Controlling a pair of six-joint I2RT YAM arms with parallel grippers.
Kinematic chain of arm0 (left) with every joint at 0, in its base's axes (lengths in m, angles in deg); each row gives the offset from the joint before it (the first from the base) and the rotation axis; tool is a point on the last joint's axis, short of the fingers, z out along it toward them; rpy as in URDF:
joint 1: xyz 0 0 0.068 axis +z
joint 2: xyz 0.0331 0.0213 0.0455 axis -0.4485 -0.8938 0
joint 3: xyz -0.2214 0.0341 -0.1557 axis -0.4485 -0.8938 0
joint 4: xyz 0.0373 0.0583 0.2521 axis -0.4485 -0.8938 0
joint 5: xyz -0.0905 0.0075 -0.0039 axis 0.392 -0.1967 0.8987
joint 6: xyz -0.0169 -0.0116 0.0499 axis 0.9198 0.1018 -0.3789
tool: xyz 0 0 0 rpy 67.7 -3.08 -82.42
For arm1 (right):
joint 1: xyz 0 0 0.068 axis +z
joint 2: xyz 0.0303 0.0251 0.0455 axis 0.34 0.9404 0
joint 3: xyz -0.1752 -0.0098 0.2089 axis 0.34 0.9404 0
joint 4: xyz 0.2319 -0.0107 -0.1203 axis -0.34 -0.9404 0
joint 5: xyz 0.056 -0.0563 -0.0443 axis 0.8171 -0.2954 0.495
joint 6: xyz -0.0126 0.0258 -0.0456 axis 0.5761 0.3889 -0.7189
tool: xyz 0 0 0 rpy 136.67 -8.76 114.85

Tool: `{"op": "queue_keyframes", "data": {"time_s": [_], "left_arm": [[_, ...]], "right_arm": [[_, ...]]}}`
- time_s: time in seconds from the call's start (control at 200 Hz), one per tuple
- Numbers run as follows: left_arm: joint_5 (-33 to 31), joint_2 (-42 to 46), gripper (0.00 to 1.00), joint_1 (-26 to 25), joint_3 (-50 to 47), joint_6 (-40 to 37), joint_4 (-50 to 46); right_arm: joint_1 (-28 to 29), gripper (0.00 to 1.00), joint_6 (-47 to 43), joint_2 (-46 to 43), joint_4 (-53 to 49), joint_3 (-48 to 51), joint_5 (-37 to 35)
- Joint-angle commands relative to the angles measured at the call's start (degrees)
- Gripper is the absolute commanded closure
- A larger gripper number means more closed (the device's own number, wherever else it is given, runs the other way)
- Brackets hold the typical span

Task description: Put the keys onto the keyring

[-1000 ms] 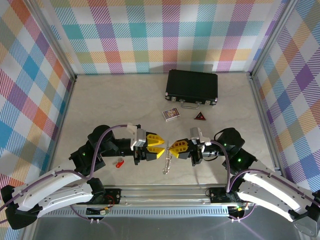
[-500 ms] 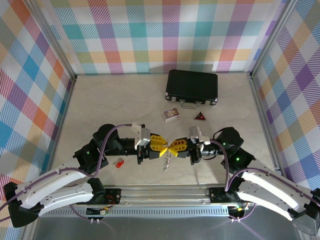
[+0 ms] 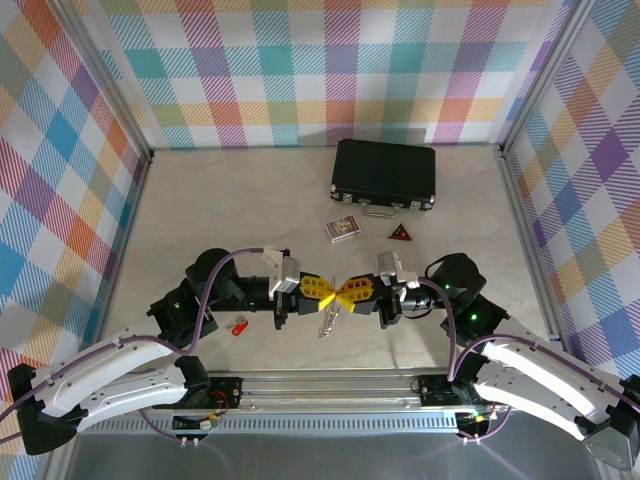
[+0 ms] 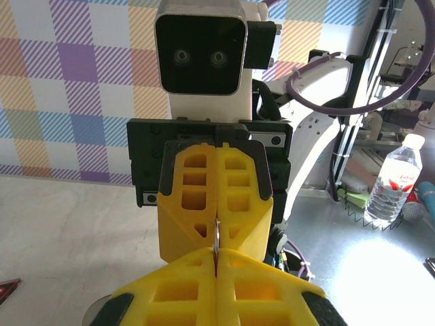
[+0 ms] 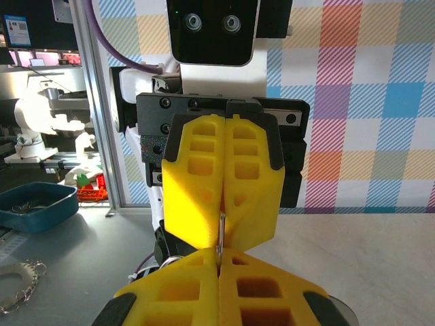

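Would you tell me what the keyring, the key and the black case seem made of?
Keyring: probably bare metal, thin, silver-grey glint. Key: likely red plastic head; blade too small to tell. Case: black, hard-looking, silvery trim; material unclear.

The table (image 3: pixel 220 220) carries one black case (image 3: pixel 385 175) near its far edge, one small printed card box (image 3: pixel 343 229), one dark red triangular piece (image 3: pixel 400 233) and one red-headed key (image 3: pixel 239 326) toward the near edge; one keyring (image 3: pixel 328 322) is held up between the grippers. There are two grippers, the left gripper (image 3: pixel 330 291) and the right gripper (image 3: pixel 347 292).
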Motion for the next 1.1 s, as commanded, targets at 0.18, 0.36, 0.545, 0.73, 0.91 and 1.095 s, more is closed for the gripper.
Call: {"op": "queue_keyframes", "data": {"time_s": [0.18, 0.36, 0.545, 0.73, 0.91, 1.095], "left_arm": [[1.4, -0.1, 0.98, -0.5, -1.4, 0.7, 3.3], [1.9, -0.4, 0.99, -0.6, -1.5, 0.9, 4.0], [1.7, -0.3, 1.00, -0.5, -1.6, 1.1, 4.3], [0.1, 0.8, 1.00, -0.5, -1.7, 0.8, 2.7], [-1.9, 2.4, 1.00, -0.5, -1.9, 0.2, 1.8], [-5.0, 4.4, 1.00, -0.5, -2.5, -0.2, 0.3]], "right_arm": [[0.5, 1.00, -0.4, 0.7, 1.7, -0.2, 1.5], [0.5, 1.00, -0.5, 0.6, 1.7, -0.1, 1.6], [0.5, 1.00, -0.1, 0.4, 1.9, -0.1, 1.4], [0.5, 0.78, 1.1, -0.9, 0.3, 0.0, -0.8], [0.5, 0.52, 2.4, -3.8, -4.8, -0.9, -3.2], [0.4, 0.42, 3.1, -6.3, -12.2, -1.5, -9.5]]}}
